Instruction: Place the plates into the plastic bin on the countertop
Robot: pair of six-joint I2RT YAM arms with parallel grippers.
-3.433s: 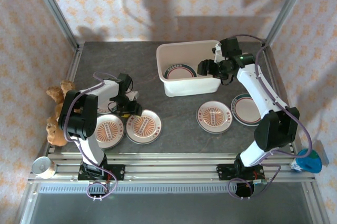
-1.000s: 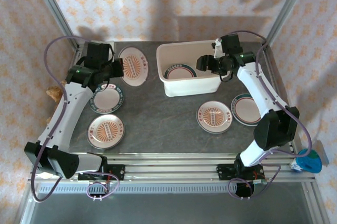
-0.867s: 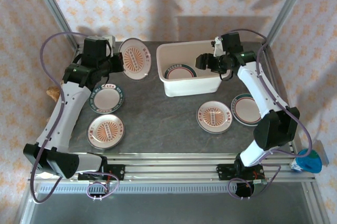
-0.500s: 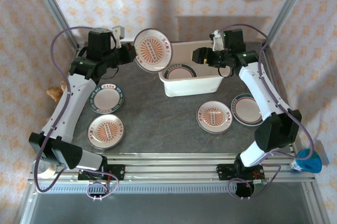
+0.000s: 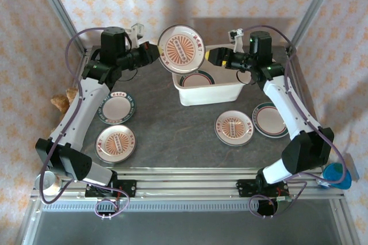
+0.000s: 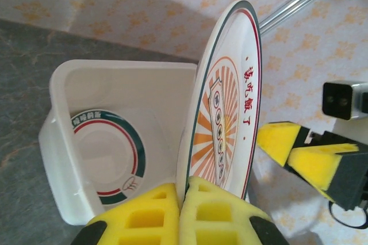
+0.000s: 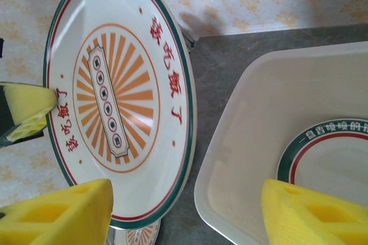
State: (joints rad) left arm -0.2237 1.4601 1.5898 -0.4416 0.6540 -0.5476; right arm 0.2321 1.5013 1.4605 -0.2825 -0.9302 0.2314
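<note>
Clenched on a sunburst plate (image 5: pixel 181 48), the left gripper (image 5: pixel 154 55) has swung it from frame-left to the plastic bin (image 5: pixel 210 95), seemingly near release, while the right gripper (image 5: pixel 215 56) gapes empty.

Sunburst plate (image 7: pixel 115 107), bin (image 7: pixel 247 113) just beside, pincer (image 7: pixel 184 213) spread
</note>
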